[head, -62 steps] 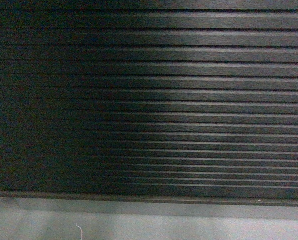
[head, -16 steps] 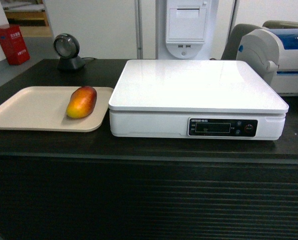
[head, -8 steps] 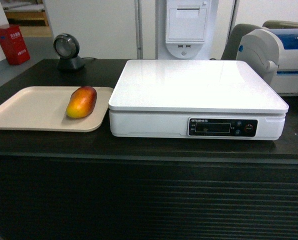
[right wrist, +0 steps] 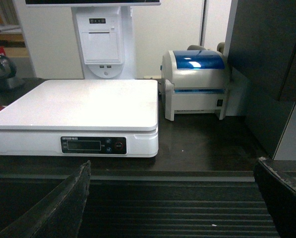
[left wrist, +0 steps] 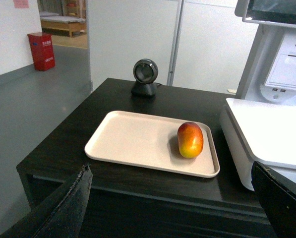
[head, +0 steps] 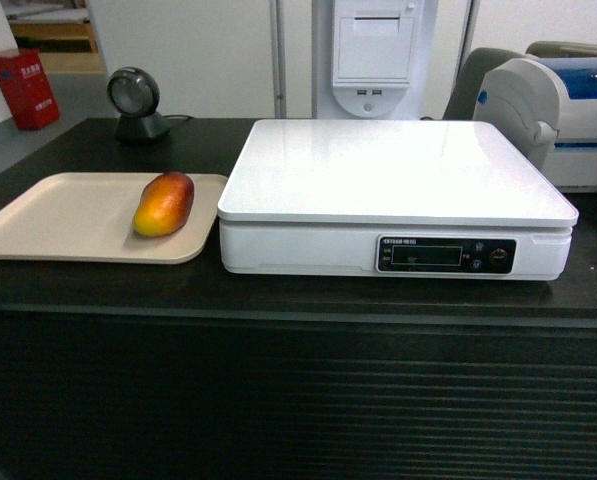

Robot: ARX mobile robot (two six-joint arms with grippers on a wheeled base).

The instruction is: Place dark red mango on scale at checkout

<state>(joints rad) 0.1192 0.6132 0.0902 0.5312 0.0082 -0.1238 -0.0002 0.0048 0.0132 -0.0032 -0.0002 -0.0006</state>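
The dark red mango (head: 164, 203) lies on its side at the right end of a beige tray (head: 58, 220) on the black checkout (head: 298, 300) counter; it also shows in the left wrist view (left wrist: 190, 139). Right of the tray stands the white scale (head: 393, 180), its flat top bare, seen too from the right wrist (right wrist: 78, 106). My left gripper (left wrist: 170, 198) is open, held off in front of the counter edge, short of the tray. My right gripper (right wrist: 172, 198) is open before the ribbed front panel, below the scale's right end. Neither gripper appears in the head view.
A round black scanner (head: 134, 100) stands at the back left. Behind the scale rises a white kiosk with a printer slot (head: 373, 55). A grey-white printer with a blue stripe (head: 553, 105) sits at the right. A red box (head: 23, 88) stands on the floor far left.
3.8 s ago the head view showed only the ribbed front panel close up; it has since risen to show the countertop. Over the last second nothing on the counter has moved.
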